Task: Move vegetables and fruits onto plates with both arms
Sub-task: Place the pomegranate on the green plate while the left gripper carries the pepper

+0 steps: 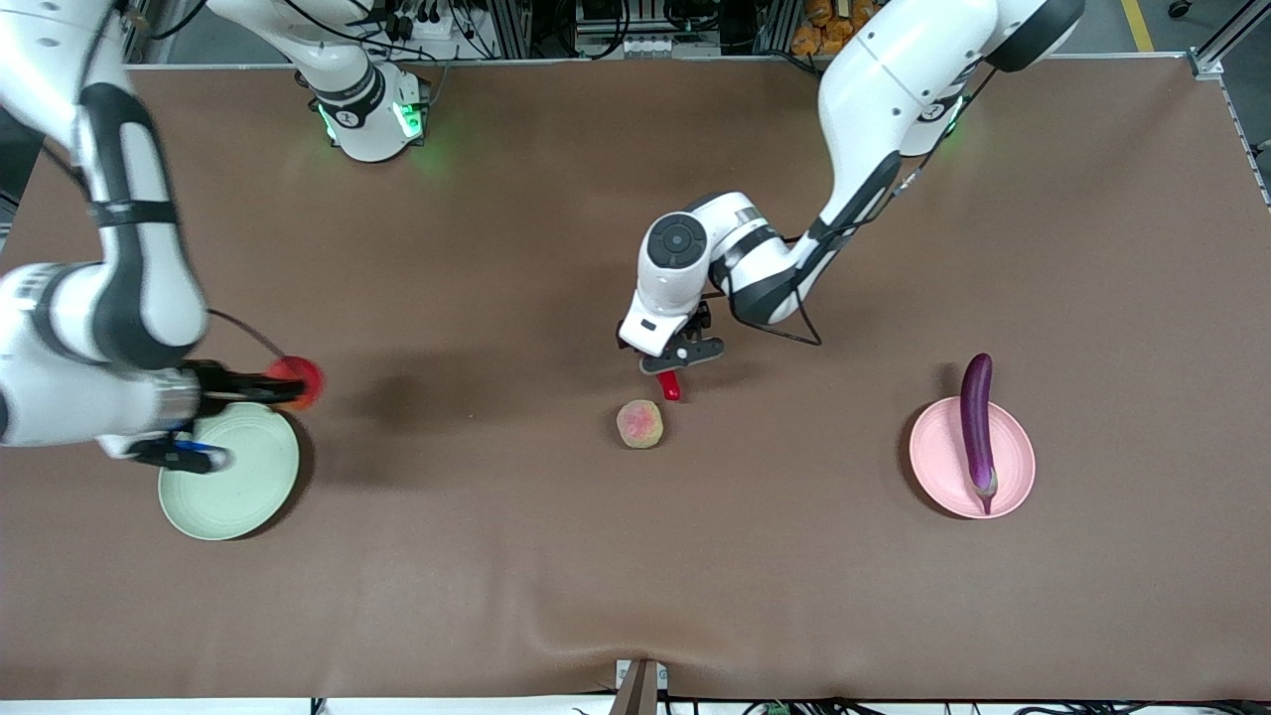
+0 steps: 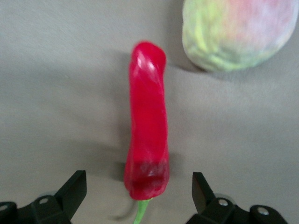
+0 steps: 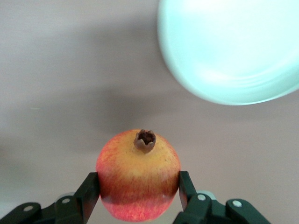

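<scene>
I have the left claw (image 2: 139, 189) low over the red chili (image 2: 147, 121) at mid-desk, fingers spread wide with the stem end sitting between them. The chili's long axis runs straight away from the claw, so the fingers flank its width; closing them should, I judge, catch it across the thick end. The peach (image 1: 640, 424) lies just beside the chili's tip, nearer the front camera, close enough to get nudged.

The right claw (image 3: 139, 201) is clamped on the red pomegranate (image 3: 138, 180), held up beside the rim of the green plate (image 1: 248, 497), not yet over its middle. The eggplant (image 1: 977, 432) already lies on the pink plate (image 1: 938, 467).

The front view hides most of the chili under the left wrist; only the left wrist view shows its full length and green stem.
</scene>
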